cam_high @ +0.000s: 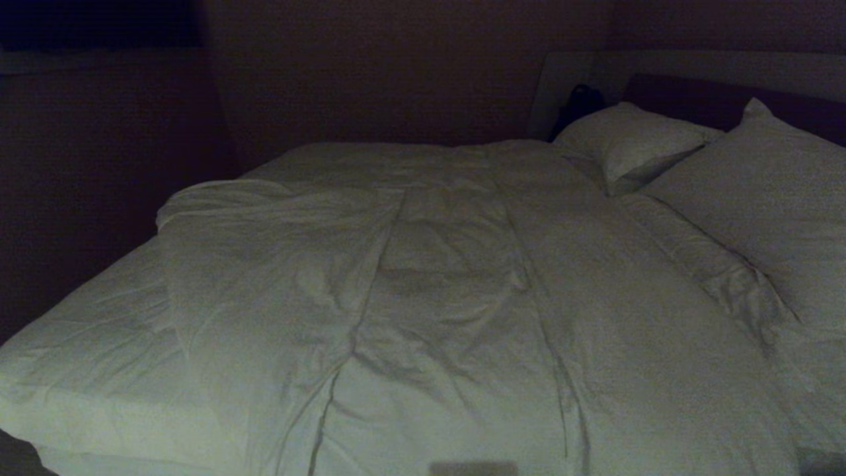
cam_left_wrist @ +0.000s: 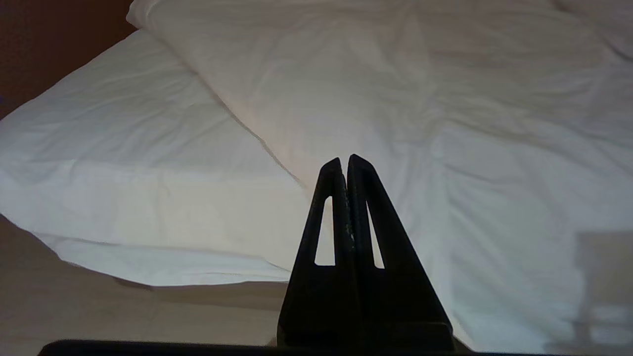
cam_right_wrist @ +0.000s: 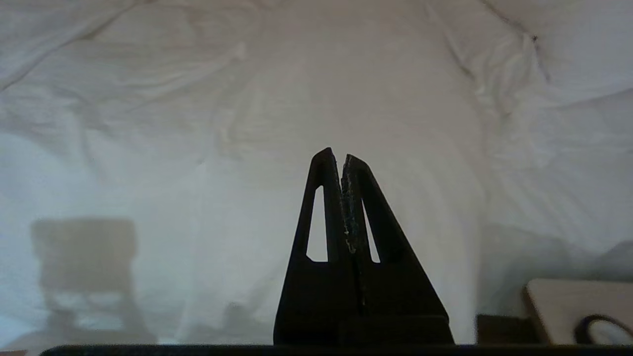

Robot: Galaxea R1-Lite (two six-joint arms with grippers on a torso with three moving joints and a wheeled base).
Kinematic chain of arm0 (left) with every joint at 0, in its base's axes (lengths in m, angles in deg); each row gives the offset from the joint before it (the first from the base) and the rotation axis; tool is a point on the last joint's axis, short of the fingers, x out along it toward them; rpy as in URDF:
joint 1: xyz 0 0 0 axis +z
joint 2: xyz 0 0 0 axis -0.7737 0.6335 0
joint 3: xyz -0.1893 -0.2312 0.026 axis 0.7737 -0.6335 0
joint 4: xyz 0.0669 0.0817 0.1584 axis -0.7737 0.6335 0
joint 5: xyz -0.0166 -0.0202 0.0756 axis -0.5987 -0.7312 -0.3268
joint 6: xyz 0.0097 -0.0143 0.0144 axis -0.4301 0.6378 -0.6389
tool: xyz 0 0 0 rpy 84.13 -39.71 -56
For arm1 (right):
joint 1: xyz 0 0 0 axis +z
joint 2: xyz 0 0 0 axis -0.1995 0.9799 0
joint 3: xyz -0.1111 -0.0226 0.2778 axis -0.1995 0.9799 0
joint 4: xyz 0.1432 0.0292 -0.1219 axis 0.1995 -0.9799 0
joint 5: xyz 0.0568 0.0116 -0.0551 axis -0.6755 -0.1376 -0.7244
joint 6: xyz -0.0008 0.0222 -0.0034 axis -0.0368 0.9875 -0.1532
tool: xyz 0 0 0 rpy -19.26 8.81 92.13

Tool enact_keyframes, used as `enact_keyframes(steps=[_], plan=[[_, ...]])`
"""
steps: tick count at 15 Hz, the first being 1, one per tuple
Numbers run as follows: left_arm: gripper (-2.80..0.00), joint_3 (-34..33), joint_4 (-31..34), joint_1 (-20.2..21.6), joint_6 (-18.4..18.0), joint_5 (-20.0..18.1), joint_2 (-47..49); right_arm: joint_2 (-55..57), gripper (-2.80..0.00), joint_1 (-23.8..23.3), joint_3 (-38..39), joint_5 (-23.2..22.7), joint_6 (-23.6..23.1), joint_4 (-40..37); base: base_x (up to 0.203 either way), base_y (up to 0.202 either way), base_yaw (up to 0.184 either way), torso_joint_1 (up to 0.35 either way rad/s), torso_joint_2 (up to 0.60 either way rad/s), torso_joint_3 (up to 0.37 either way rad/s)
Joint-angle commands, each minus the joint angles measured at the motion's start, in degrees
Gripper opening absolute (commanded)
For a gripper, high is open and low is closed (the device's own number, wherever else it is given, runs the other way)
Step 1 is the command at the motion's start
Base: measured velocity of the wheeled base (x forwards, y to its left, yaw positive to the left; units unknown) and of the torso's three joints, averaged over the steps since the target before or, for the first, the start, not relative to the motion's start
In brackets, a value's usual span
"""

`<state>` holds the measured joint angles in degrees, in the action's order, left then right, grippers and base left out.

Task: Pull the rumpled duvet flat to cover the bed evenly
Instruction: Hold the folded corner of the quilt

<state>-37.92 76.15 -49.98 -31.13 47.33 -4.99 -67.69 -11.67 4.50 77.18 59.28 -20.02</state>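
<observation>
The creased duvet (cam_high: 429,291) lies bunched over the middle and pillow end of the bed (cam_high: 79,350), leaving sheet bare on the left, while the left pincer (cam_left_wrist: 344,160) and right pincer (cam_right_wrist: 336,155) hang closed, empty, before it.

Neither arm shows in the head view; each gripper is seen only by its own wrist camera.

The left gripper (cam_left_wrist: 344,160) has its two black fingers (cam_left_wrist: 330,198) pressed flat together along their whole length, the tips meeting in a narrow point. Nothing is caught between them. It points forward and hangs in the air, touching nothing.

The right gripper (cam_right_wrist: 336,155) is in the same pose: both black fingers (cam_right_wrist: 363,198) are closed against each other with only a thin seam between the pads, and they grip nothing. It also points forward and is clear of any contact.
</observation>
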Motion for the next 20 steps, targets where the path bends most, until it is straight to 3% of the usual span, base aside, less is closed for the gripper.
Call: enact_keyframes(steps=[1,20], plan=[[-2.8,0.1,0.1,0.0,0.0,0.0,0.0,0.0,-2.8,0.0,0.0,0.0,-0.1,0.0,0.002,0.149,0.0,0.003,0.0,0.007],[-2.8,0.0,0.1,0.0,-0.1,0.0,0.0,0.0,-2.8,0.0,0.0,0.0,-0.1,0.0,0.0,0.197,0.0,0.003,0.0,0.002]])
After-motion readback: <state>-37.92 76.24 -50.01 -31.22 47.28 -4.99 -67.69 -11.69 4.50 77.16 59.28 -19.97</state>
